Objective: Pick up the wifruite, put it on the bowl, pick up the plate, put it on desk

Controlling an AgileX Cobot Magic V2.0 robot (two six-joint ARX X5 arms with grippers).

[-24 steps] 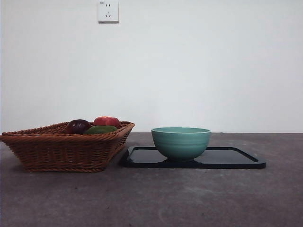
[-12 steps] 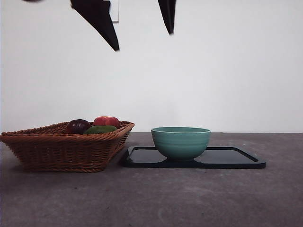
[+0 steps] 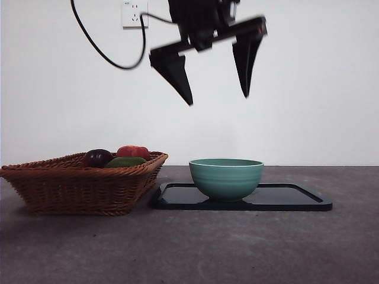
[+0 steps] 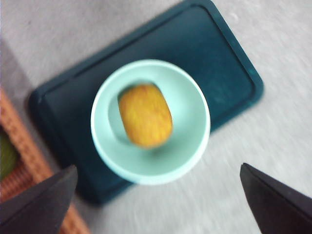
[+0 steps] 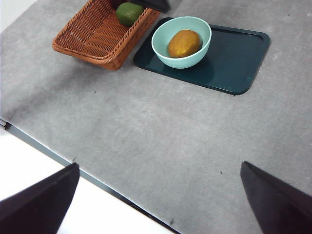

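Note:
The brownish-orange wifruite lies inside the mint-green bowl, and it shows there in the right wrist view too. In the front view the bowl hides it. The bowl stands on the dark plate, a flat tray on the desk. My left gripper hangs open and empty well above the bowl, and in its own view it looks straight down on it. My right gripper is open and empty, high over the desk's near edge.
A wicker basket stands left of the plate, almost touching it. It holds a dark purple fruit, a red fruit and a green fruit. A black cable hangs from the left arm.
The left gripper came into the front view from the top and has moved down and to the right, above the bowl. Bowl, plate and basket have not moved.

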